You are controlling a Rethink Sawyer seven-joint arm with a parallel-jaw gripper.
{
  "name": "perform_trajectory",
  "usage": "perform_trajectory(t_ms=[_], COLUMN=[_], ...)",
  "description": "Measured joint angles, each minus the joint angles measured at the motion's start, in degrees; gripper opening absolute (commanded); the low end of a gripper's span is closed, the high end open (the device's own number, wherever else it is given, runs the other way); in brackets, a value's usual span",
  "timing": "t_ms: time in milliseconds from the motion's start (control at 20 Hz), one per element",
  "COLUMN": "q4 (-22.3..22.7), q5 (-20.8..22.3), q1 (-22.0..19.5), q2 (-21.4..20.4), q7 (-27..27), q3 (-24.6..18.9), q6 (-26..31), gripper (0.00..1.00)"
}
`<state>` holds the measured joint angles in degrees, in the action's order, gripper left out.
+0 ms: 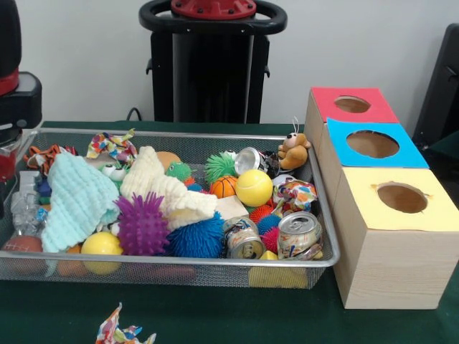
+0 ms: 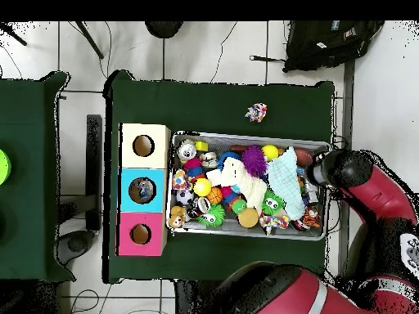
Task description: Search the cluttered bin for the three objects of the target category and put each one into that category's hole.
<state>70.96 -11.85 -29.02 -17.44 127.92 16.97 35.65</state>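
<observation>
1. Inside the wire bin (image 1: 179, 262), toys, balls (image 1: 254, 188), cloths (image 1: 77, 199) and crushed cans (image 1: 299, 235) lie heaped together; which category is the target is unclear.
2. Beside it stand three boxes (image 1: 393, 236) with holes: yellow, blue, red. The blue hole seems to hold something already.
3. Over the bin's end hangs the arm (image 2: 348, 170); whether its gripper is open or clenched cannot be told.

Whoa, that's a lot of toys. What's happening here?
A red and black robot arm hangs over one end of a wire bin crammed with spiky balls, cloths, crushed cans and small toys. Beside the bin stand three wooden boxes with holes on top: red, blue and yellow. Nothing looks picked up right now. One patterned toy lies on the table outside the bin.
</observation>
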Motion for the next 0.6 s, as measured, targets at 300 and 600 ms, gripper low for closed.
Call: perform_trajectory(t_ms=[300,600], q4=[0.01,0.08], q5=[-1.24,-2.52], q1=[0.04,0.52], q2=[0.18,0.38], q7=[0.00,0.00], q3=[-0.02,-0.02], q6=[0.00,0.00], gripper=[1.00,1.00])
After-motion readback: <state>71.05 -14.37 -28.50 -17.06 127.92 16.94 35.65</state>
